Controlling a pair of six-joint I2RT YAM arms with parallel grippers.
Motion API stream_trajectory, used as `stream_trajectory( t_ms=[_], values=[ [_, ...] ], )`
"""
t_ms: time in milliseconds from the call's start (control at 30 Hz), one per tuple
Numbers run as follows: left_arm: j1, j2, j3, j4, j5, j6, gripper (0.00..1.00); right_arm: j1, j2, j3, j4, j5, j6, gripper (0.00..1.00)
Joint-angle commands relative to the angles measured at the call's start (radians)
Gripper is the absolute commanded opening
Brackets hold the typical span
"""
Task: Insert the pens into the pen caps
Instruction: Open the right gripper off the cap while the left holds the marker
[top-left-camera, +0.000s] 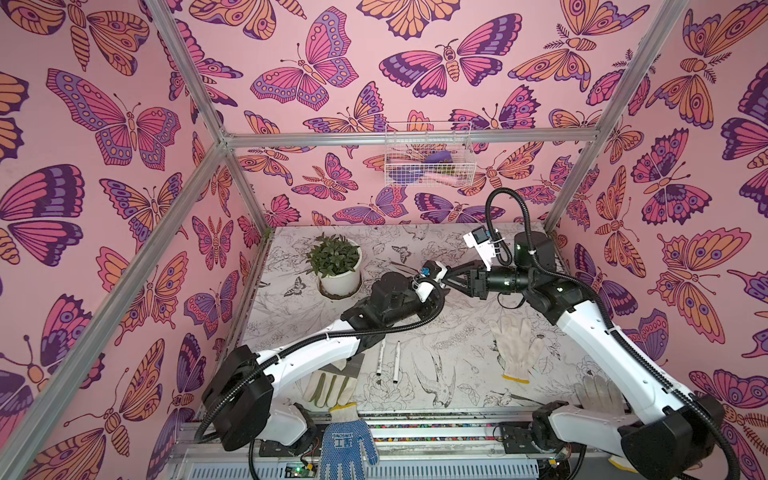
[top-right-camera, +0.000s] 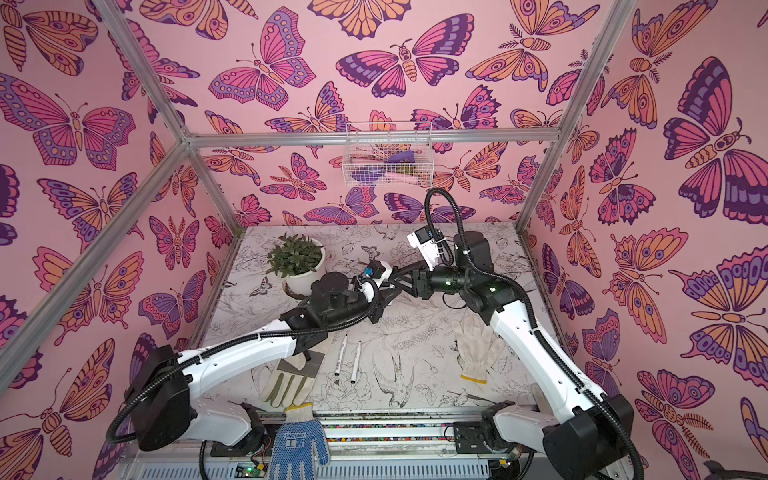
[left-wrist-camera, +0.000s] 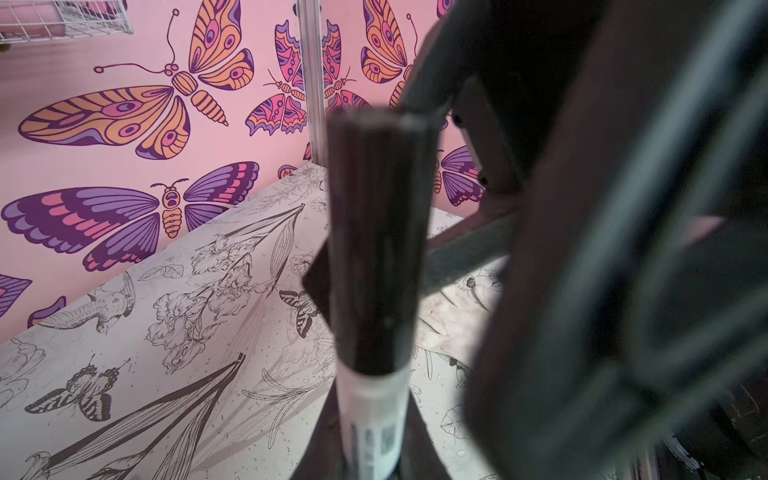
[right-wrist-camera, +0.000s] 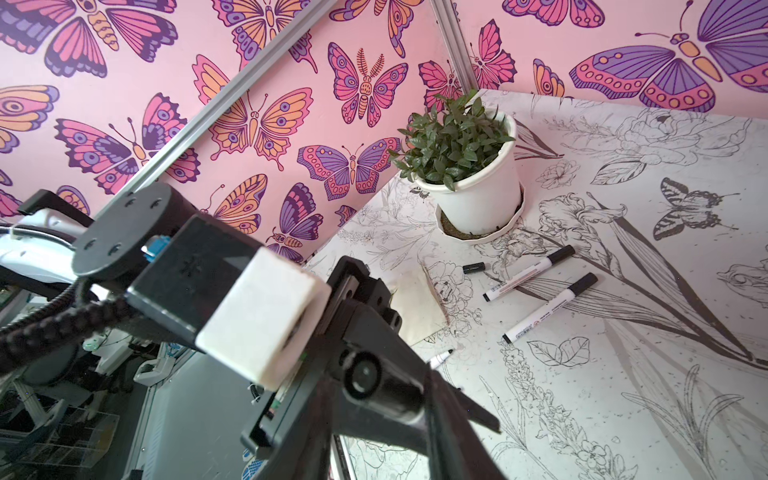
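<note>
Close before the left wrist lens stands the pen (left-wrist-camera: 374, 419), a smooth round barrel of white plastic with small print. The cap (left-wrist-camera: 376, 249), a matte black cylinder with faint lengthwise lines, sits over the pen's tip down to the white part. Left gripper (top-left-camera: 441, 291) has its fingers (left-wrist-camera: 318, 455) closed tight on the barrel. Right gripper (top-left-camera: 452, 276) meets it nose to nose, a little toward twelve o'clock from the middle of the tabletop (top-left-camera: 457, 374). Whether its fingers press the cap or stand loose around it, I cannot tell. To my judgement the cap looks seated, but perhaps it is not fully clicked. If the right fingers pull away crooked, they may drag the cap off or twist the slippery barrel in the left grip. Two more pens (top-left-camera: 380, 358), seemingly uncapped, lie near seven o'clock on the flat printed sheet, and a knitted white glove (top-left-camera: 515, 345) lies near four.
</note>
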Motion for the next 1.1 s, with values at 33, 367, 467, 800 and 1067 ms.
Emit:
stream_trajectory(
  t_ms=[33,367,467,800,1067],
  values=[
    [-0.004,-0.024,-0.019,0.064,-0.001,0.009,0.00,-0.008,-0.034,0.032,-0.011,0.012,0.001,0.46],
    [-0.006,-0.025,-0.025,0.065,0.018,-0.006,0.00,-0.021,-0.018,0.055,0.067,0.066,0.037,0.42],
    [-0.009,-0.023,-0.025,0.067,0.022,-0.010,0.00,-0.021,-0.013,0.048,0.120,0.056,0.072,0.42],
    [-0.015,-0.025,-0.030,0.078,0.020,-0.010,0.00,-0.020,0.025,0.048,0.172,0.092,0.148,0.28],
    [-0.015,-0.017,-0.024,0.078,0.015,-0.004,0.00,-0.021,0.007,0.010,0.123,0.076,0.130,0.26]
  ],
)
